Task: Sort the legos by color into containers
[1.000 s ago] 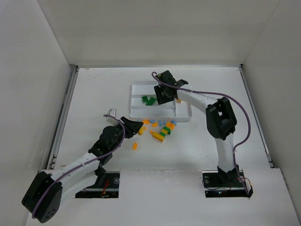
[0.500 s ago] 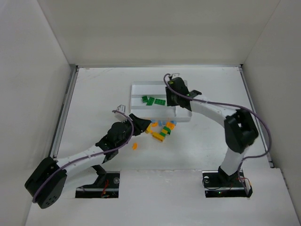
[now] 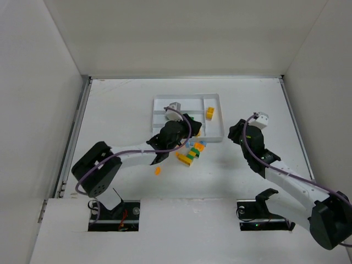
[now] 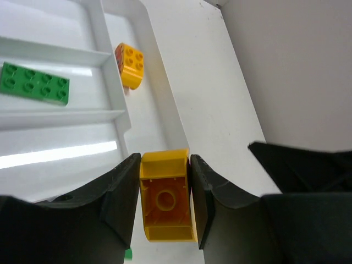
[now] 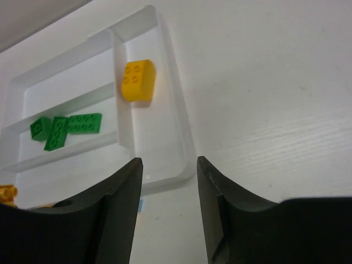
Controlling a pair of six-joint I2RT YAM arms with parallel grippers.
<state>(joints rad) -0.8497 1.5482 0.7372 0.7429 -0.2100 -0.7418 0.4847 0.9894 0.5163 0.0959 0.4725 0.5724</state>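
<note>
The white tray lies at the table's middle back. Its crosswise end slot holds one yellow brick. A long slot holds green plates. My left gripper hovers over the tray's near right part, shut on a yellow brick whose hollow underside faces the camera. Loose legos in orange, green, yellow and light blue lie just in front of the tray. My right gripper stands open and empty, right of the tray.
A lone orange piece lies on the table, left of the pile. The right arm's dark body shows at the right of the left wrist view. White walls close in the table at the back and both sides.
The right gripper left the tray and drew back to the right, its jaws widening; a yellow brick now lies in the end slot. The left arm swung from the pile to the tray.
</note>
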